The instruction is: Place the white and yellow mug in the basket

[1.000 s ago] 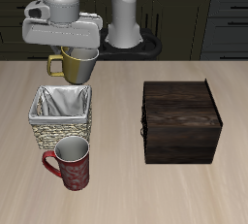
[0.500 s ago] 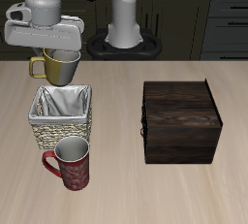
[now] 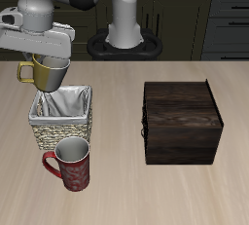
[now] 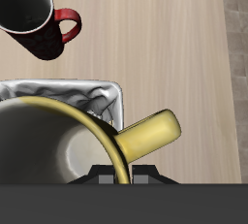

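Observation:
The white and yellow mug (image 3: 45, 73) has an olive-yellow outside and a yellow handle. My gripper (image 3: 51, 61) is shut on its rim and holds it in the air just above the far edge of the basket (image 3: 62, 119). The basket is square, tan wicker with a grey-white cloth lining. In the wrist view the mug (image 4: 68, 145) fills the frame close up, its handle (image 4: 153, 135) sticking out, with the basket's lining (image 4: 92, 97) showing behind it. My fingertips are visible on either side of the mug's rim.
A dark red patterned mug (image 3: 68, 165) stands nearer the table's front edge, right beside the basket; it also shows in the wrist view (image 4: 31, 15). A dark brown wooden box (image 3: 180, 122) sits apart from the basket.
My gripper has carried the mug sideways, away from the wooden box, and slightly lower. It now hangs over the basket's far outer corner. Nothing else has moved.

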Motion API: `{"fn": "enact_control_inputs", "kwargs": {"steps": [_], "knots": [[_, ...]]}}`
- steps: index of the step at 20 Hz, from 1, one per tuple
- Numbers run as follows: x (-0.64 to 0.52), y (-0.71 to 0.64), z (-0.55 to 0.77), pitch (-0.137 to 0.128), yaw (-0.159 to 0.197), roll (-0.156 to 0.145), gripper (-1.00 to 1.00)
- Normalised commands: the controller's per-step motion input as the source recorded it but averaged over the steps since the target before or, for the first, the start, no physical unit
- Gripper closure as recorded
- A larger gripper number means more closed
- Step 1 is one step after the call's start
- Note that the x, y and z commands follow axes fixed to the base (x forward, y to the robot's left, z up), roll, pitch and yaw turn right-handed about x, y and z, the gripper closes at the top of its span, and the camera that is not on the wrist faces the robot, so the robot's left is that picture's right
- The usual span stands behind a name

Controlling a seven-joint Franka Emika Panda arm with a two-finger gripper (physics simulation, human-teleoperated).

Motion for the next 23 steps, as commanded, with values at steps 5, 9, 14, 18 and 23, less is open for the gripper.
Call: {"fn": "enact_control_inputs", "kwargs": {"steps": [5, 9, 14, 18, 23], "knots": [[0.02, 0.09, -0.25, 0.007, -0.023, 0.016, 1.0], [0.02, 0.23, -0.44, 0.052, -0.011, 0.046, 1.0], [0.06, 0.05, -0.26, 0.025, -0.029, -0.002, 1.0], [0.08, -0.02, -0.41, 0.055, 0.005, -0.008, 1.0], [0.05, -0.05, -0.28, 0.049, -0.008, -0.034, -1.0]]}}
